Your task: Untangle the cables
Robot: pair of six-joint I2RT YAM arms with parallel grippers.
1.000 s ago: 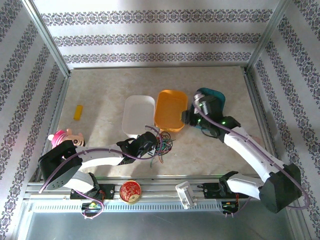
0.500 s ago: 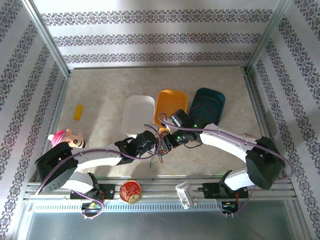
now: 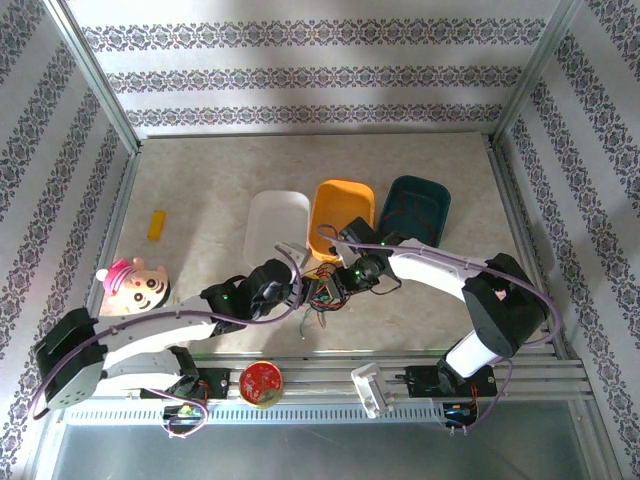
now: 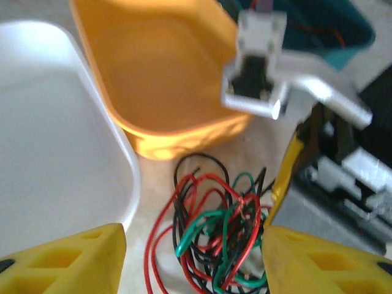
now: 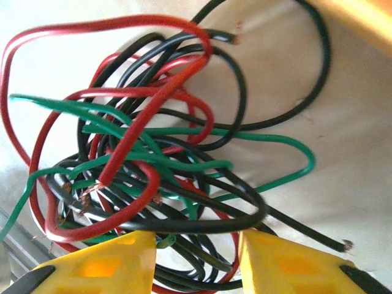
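Cables (image 3: 322, 295), one tangle on table (image 3: 200, 180), between left gripper (image 3: 298, 293) at 9 o'clock and right gripper (image 3: 338, 288) at 3 o'clock; left tray (image 3: 275, 225) at 11, middle tray (image 3: 340, 210) at 12, right tray (image 3: 425, 215) at 2; round tin (image 3: 261, 382) at 7; small block (image 3: 156, 224) well apart at 10.

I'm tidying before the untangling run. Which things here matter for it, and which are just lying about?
Job:
cables
left claw
right claw

Lying about:
white tray
orange tray
teal tray
yellow block
doll
red tin
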